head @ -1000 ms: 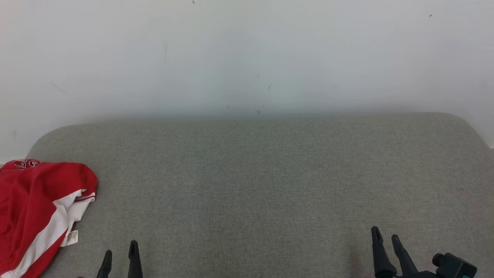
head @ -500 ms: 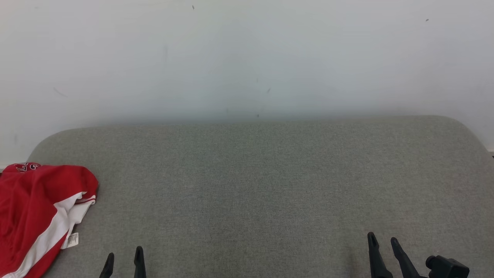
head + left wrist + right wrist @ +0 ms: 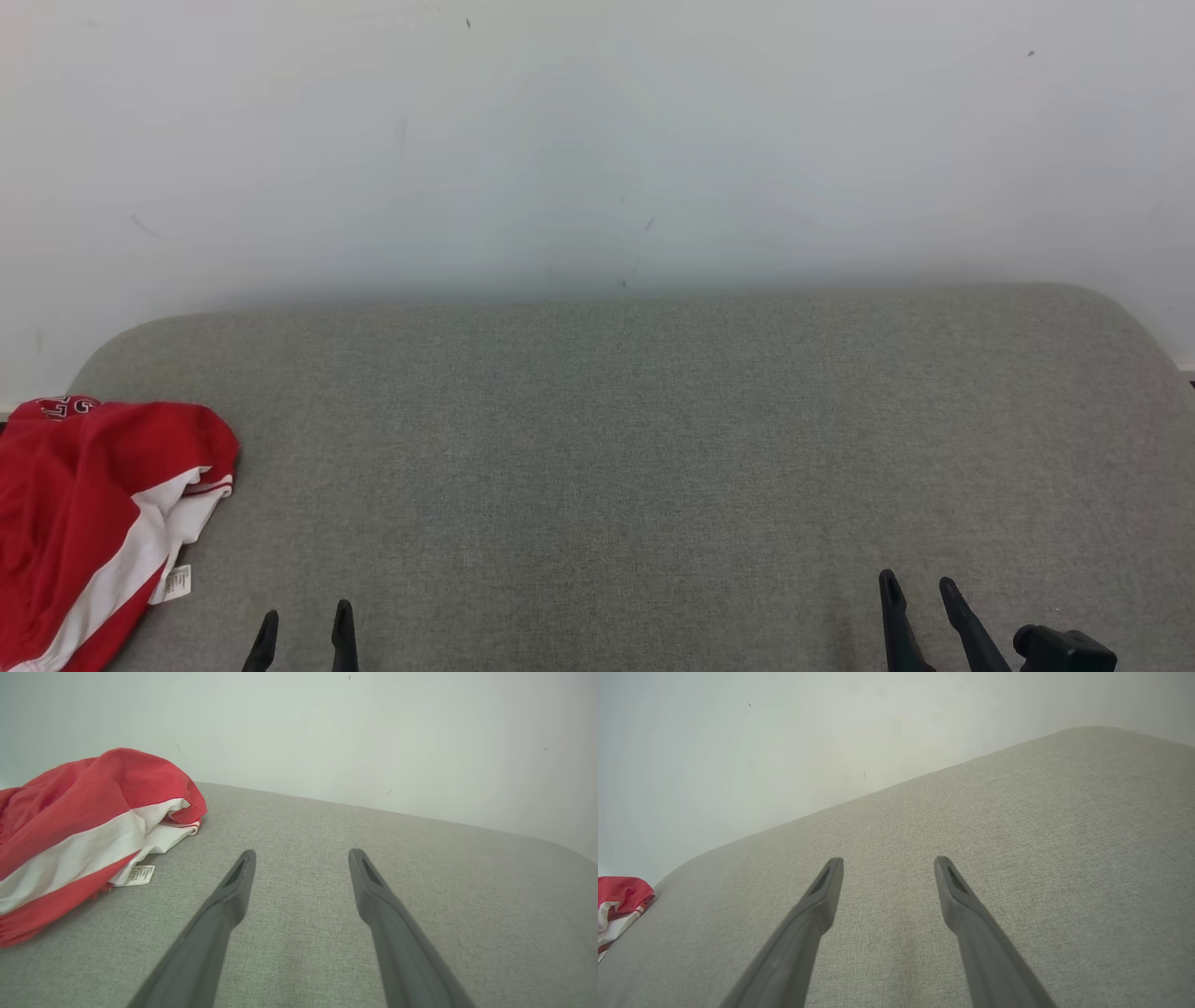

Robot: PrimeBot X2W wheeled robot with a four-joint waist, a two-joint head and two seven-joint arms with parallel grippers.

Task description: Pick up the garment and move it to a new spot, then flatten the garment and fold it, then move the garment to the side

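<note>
The red and white garment [image 3: 84, 504] lies in a soft heap at the far left edge of the grey pad [image 3: 653, 448]. Its little white tag [image 3: 175, 583] pokes out on the near side. Our left hand [image 3: 306, 627] is wide open and holds nothing. It sits low and near us, just right of the heap, not touching it. Our right hand [image 3: 917, 593] is wide open too, w/ nothing in it, well apart from the garment on the other side of the pad.

The heap looks bunched, not folded, so we think step 1 is up: grab it and bring it to the bare middle.

How to do it well: use the left hand, since it's closest. Go for the thick red top of the heap, not the thin white edge or the tag, which could slip out. Push the 2 fingers [image 3: 224, 905] down into the cloth a bit, then close. Lift high so no part drags. The head view cuts off part of the heap, so we can't see all of it, so pull slow. Keep the right hand back till it's time to flatten.
</note>
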